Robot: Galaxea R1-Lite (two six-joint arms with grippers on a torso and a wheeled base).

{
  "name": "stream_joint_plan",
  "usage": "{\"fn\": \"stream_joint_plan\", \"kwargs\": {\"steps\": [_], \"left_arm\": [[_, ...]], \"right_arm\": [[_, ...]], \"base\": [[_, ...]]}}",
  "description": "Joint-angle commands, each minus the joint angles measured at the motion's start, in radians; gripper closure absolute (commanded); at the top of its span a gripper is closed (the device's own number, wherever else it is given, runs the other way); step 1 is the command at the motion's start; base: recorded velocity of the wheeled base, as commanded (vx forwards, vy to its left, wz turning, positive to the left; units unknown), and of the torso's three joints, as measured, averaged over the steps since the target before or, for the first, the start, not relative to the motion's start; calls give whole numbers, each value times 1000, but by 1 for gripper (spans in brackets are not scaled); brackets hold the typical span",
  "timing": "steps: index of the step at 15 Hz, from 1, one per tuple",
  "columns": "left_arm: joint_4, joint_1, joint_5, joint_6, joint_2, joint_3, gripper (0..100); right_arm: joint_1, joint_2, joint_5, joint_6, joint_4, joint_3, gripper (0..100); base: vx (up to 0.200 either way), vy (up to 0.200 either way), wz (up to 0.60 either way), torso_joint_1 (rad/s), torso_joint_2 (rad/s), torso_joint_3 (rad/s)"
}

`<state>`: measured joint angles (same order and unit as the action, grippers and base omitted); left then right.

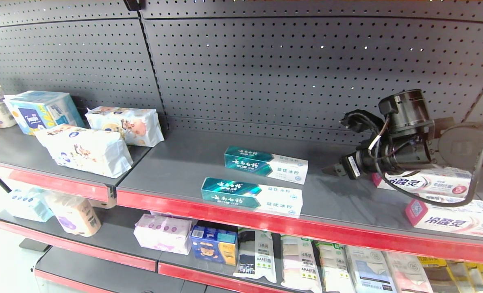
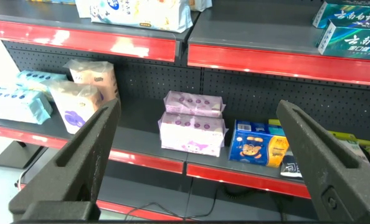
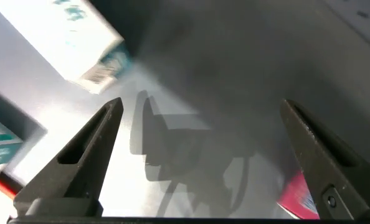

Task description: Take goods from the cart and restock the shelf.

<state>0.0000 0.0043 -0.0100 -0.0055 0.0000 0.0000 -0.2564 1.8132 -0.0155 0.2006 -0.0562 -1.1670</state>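
On the shelf [image 1: 176, 162], toward the middle: far teal box [image 1: 266, 164] and near teal box [image 1: 251, 196], both toothpaste, both lying flat, apart from each other, the near one at the red front edge. At the right end: far pink box [image 1: 428, 183] and near pink box [image 1: 457, 217], also flat. Between the two pairs, low over bare shelf board: right gripper [image 1: 331, 169], pointed left, jaws spread wide, grasping nothing; just left of the far pink box, well apart from the teal ones. On the left section of the shelf: tissue packs [image 1: 85, 148], several, bunched together. Farther down, facing the lower shelf [image 2: 141, 149]: left gripper [image 2: 197, 109], released as well, nothing between its fingers. Beyond it, on that lower shelf: stacked purple packs [image 2: 193, 124], with a blue box [image 2: 258, 144] just to their right.
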Motion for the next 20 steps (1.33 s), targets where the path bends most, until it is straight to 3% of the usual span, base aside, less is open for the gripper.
{"fn": "stream_joint_plan", "kwargs": {"steps": [1, 8, 20], "left_arm": [[0, 0, -1, -1, 0, 0, 0], [0, 0, -1, -1, 0, 0, 0], [0, 0, -1, -1, 0, 0, 0]], "right_arm": [[11, -25, 0, -38, -1, 4, 0], [34, -52, -32, -161, 7, 12, 0], [135, -55, -35, -205, 27, -46, 0]], "base": [[0, 0, 0, 0, 0, 0], [0, 0, 0, 0, 0, 0], [0, 0, 0, 0, 0, 0]]}}
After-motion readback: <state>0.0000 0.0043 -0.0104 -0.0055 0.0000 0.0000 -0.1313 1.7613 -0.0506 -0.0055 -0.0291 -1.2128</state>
